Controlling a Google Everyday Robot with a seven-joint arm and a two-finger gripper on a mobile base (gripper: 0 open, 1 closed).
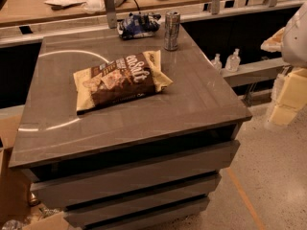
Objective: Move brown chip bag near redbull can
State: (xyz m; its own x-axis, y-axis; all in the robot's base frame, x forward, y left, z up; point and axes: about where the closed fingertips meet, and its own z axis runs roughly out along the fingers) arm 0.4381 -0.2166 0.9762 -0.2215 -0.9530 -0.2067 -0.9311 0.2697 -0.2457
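One brown chip bag (pixel 120 80) laid flat mid-table (pixel 196 104); one redbull can (pixel 171 30) stood behind, apart; one wrapper (pixel 138 25) beside can. Gripper (pixel 288 97) seen at right edge, off table; it is open.

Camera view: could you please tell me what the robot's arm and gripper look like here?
Only a little shows, at the right edge of the view. The arm is a smooth, rounded shell in pale grey-white. Below it, beside the counter, blocky cream-yellow parts appear to be the gripper. No cables, markings or labels can be made out on either.
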